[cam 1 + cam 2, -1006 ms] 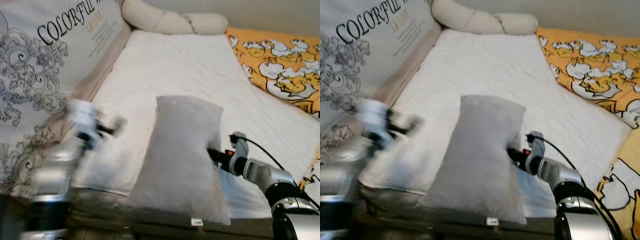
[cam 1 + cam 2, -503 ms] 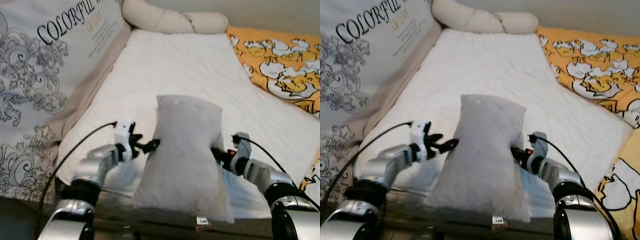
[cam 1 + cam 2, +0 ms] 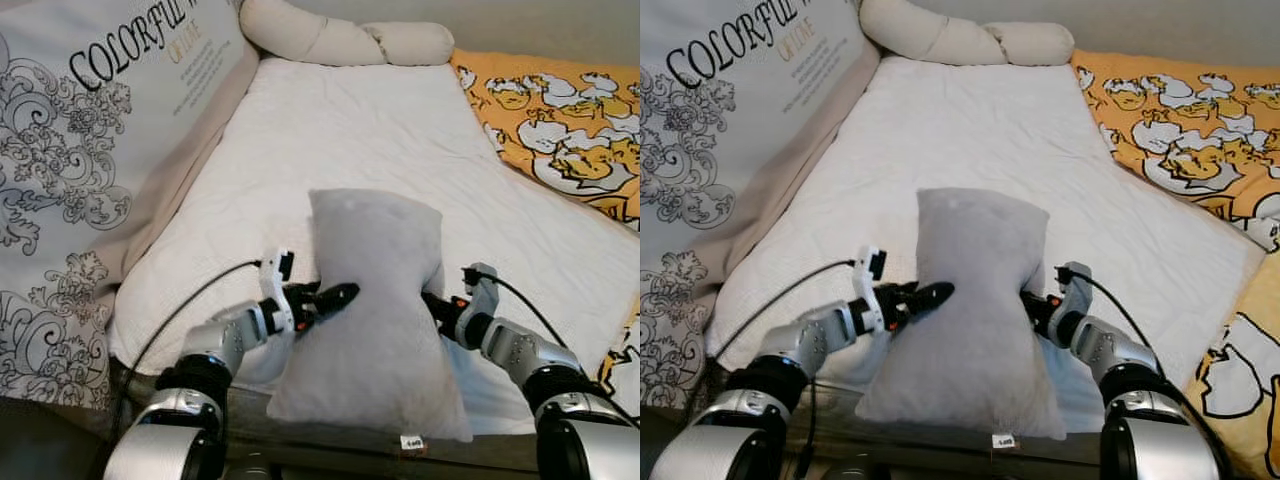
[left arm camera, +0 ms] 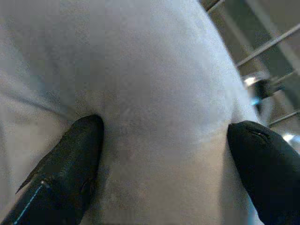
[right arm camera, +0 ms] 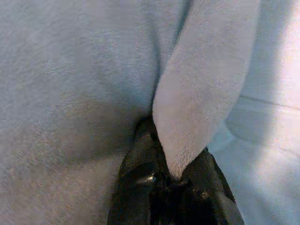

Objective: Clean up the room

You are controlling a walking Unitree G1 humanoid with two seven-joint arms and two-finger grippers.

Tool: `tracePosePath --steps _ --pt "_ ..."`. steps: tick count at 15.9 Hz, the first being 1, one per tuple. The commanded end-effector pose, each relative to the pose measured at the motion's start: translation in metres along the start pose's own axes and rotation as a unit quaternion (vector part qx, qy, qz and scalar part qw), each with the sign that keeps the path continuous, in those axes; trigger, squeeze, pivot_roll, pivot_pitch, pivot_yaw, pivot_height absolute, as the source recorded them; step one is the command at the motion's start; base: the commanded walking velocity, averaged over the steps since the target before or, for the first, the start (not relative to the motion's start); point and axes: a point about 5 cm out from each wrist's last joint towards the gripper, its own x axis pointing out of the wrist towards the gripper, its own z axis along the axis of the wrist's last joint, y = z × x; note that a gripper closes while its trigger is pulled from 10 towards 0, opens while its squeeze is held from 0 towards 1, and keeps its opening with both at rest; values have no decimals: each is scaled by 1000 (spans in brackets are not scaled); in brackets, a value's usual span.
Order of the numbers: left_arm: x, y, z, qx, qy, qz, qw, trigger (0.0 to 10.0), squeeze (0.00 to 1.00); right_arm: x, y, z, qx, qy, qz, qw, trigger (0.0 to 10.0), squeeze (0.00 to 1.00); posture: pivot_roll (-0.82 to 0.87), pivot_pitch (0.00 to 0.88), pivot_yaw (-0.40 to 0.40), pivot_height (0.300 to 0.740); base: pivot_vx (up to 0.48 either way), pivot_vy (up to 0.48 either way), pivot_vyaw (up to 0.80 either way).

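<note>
Grey pillow (image 3: pixel 375 310) pinched in right gripper (image 5: pixel 174 176) (left gripper (image 4: pixel 164 140) apparently spread against it)

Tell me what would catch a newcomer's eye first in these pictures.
A grey pillow lies near the front edge of the white mattress, held between both arms. The right gripper is shut on a fold of its side; the left gripper has its jaws spread open against the other side. An orange duck-print blanket lies to the right.
</note>
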Motion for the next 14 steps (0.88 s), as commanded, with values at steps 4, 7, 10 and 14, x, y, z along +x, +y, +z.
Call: tracePosePath --steps 4,7,10,14 --pt "14 -23 4 -41 -9 -92 995 10000 173 17 37 29 17 -53 75 996 0 0 -5 0 -1 740 0 0 0" --pt "17 -30 15 -27 -17 -106 994 0 0 24 56 38 16 -70 107 992 0 0 -1 0 -2 740 0 0 0" --pt "17 -31 29 6 -35 -78 996 0 0 24 62 42 2 -82 113 990 0 0 4 0 -3 740 0 0 0" --pt "8 -29 57 11 -104 -28 994 0 0 19 61 38 -7 -88 115 989 0 0 6 0 2 740 0 0 0"
